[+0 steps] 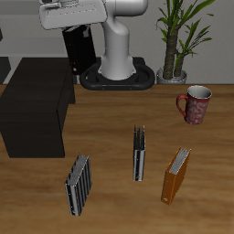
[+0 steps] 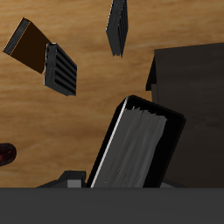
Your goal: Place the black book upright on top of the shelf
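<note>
Plain matte black hardcover book w/ white page edges [image 1: 80, 47] hangs in the air, clamped in the robot's pincer [image 1: 79, 37], well off the table [image 1: 110, 114] and just beside the back end of the low, wide matte black boxy shelf [image 1: 37, 102], close to the robot's white base [image 1: 117, 57]. In the wrist view the black book [image 2: 140, 144] fills the foreground, its page edge a broad band between the covers, w/ the shelf [image 2: 197, 87] just beyond it; only part of a finger shows there. Nearer the table's front edge stand 3 other books, apart from each other: a grey-and-black striped book [image 1: 79, 185] closest to the shelf, a dark slim book [image 1: 139, 153] in the middle & an orange-brown book [image 1: 176, 175] on the far side from the shelf. Farther back, beside the base, sits a dark red patterned mug [image 1: 196, 103]. A potted green plant [image 1: 179, 37] stands behind the mug at the table's back.
</note>
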